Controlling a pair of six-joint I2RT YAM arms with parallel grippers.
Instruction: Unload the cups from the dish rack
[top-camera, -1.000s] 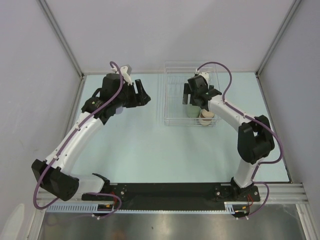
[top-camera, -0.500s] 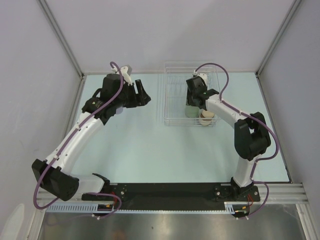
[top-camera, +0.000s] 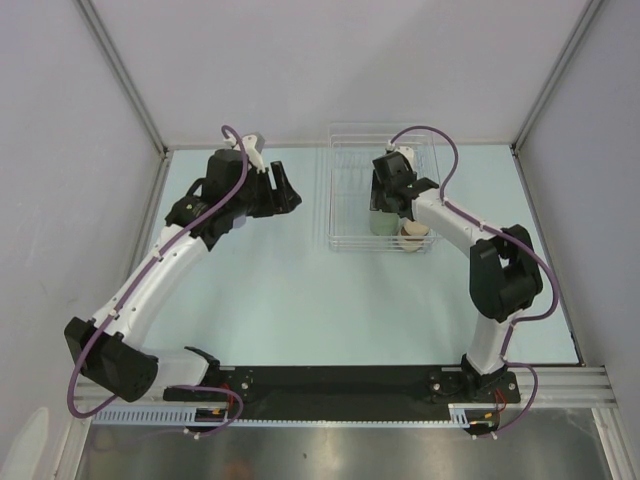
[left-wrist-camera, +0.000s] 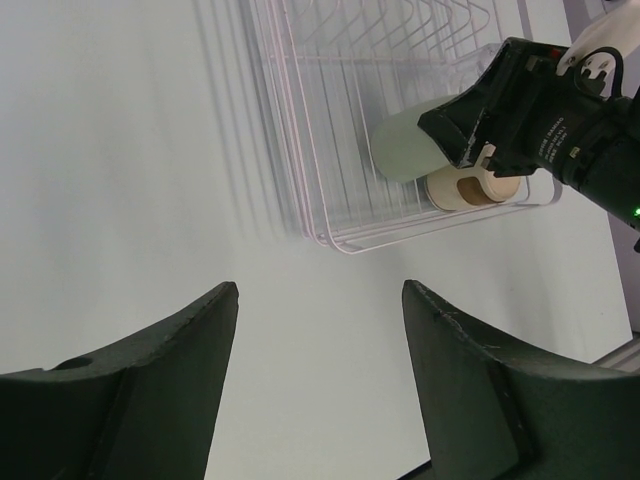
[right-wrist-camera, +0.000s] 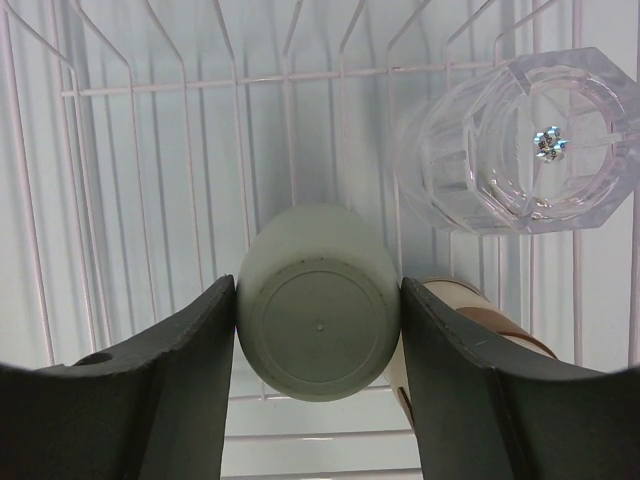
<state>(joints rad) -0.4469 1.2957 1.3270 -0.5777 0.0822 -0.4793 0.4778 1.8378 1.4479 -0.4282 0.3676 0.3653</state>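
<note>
The clear dish rack (top-camera: 345, 215) (left-wrist-camera: 320, 150) (right-wrist-camera: 150, 150) stands at the back of the table. In it a pale green cup (right-wrist-camera: 318, 305) (top-camera: 383, 224) (left-wrist-camera: 400, 148) sits upside down, and my right gripper (right-wrist-camera: 318, 300) (top-camera: 385, 205) is shut on its sides. A beige cup (right-wrist-camera: 480, 320) (top-camera: 414, 236) (left-wrist-camera: 462, 190) lies right beside it, against my right finger. A clear faceted glass (right-wrist-camera: 520, 140) lies further back in the rack. My left gripper (left-wrist-camera: 320, 310) (top-camera: 287, 190) hovers open and empty above the table, left of the rack.
The enclosure's grey walls (top-camera: 60, 150) stand close on both sides and behind the rack. The pale blue table surface (top-camera: 300, 300) spreads between the rack and the arms' black base rail (top-camera: 340, 385).
My right gripper shut around the green cup. The left arm has barely shifted.
</note>
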